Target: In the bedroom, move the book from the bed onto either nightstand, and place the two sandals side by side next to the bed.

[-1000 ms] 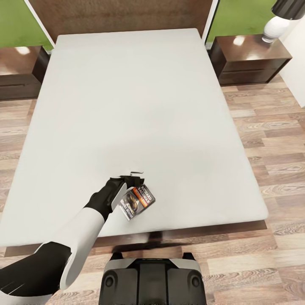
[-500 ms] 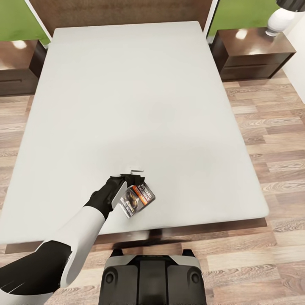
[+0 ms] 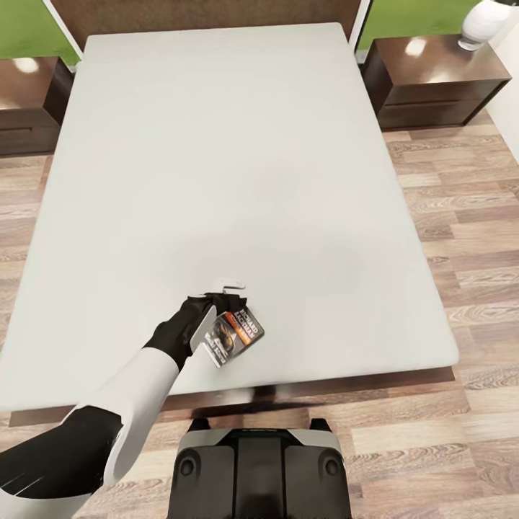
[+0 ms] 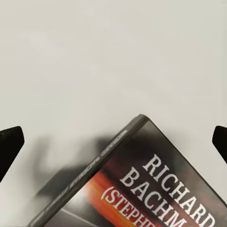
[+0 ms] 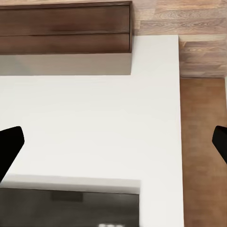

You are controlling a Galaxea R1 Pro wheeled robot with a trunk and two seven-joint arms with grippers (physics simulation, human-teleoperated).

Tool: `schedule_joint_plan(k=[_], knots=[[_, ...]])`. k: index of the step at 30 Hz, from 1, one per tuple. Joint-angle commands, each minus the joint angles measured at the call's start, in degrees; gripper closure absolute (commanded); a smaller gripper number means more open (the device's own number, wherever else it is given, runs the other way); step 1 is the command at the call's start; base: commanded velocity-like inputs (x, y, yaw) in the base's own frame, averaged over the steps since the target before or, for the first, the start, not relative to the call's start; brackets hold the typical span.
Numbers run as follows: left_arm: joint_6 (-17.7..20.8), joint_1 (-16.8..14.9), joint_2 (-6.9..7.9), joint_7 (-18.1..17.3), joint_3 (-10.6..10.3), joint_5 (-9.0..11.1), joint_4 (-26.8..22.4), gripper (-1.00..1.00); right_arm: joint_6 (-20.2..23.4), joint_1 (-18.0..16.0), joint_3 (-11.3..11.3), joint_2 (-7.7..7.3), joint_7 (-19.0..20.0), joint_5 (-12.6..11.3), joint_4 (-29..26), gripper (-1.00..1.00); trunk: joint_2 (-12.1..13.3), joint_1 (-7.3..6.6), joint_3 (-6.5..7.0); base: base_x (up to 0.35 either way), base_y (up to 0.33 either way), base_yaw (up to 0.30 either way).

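The bedroom floor point(image 3: 461, 216) is wood plank, visible on both sides of the bed and along its foot. The bed point(image 3: 216, 144) takes up most of the head view: a plain pale-grey mattress on a dark brown frame, the frame edge showing below the near side of the mattress. A dark brown nightstand point(image 3: 432, 79) with a glossy top stands just beside the far right corner of the bed, and a second nightstand point(image 3: 29, 101) stands at the far left corner. A white rounded lamp base point(image 3: 481, 25) rests on the right-hand nightstand, cut off by the picture edge. The robot's grey base point(image 3: 259, 472) sits at the foot of the bed. The left arm point(image 3: 108, 425), white with a black forearm, reaches over the near edge of the mattress. The left gripper point(image 3: 222, 317) is at the book point(image 3: 232, 336), which sits tilted near the foot of the bed, left of centre, cover up, showing an orange band and white lettering. In the left wrist view the book point(image 4: 156, 189) lies between the two dark fingertips point(image 4: 9, 146), which stand wide apart at the picture's edges; whether anything clamps the book cannot be told. In the right wrist view the right gripper point(image 5: 113, 146) has its tips well apart, over a white surface point(image 5: 94, 127) and dark wood cabinet point(image 5: 66, 28).
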Motion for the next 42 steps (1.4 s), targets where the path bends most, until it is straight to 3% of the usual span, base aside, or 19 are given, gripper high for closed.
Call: schedule_joint_plan(k=[1, 16, 42], knots=[[0.3, 0.0, 0.02, 0.1, -0.1, 0.5, -0.1, -1.00, -0.3, 0.0, -0.5, -0.03, 0.2, 0.4, 0.1, -1.00, -0.1, 0.02, -0.14, 0.000, 0.000, 0.000], [0.2, -0.1, -0.06, -0.2, -0.1, 0.5, -0.1, -1.00, -0.3, 0.0, -0.5, -0.02, 0.1, 0.4, 0.1, -1.00, -0.1, 0.02, -1.53, 0.000, 0.000, 0.000], [-0.2, -0.1, -0.16, -0.5, -0.1, 0.7, -0.2, -1.00, -0.3, 0.0, -0.5, -0.02, 0.1, 0.4, 0.1, -1.00, -0.1, 0.02, -2.81, 0.000, 0.000, 0.000]])
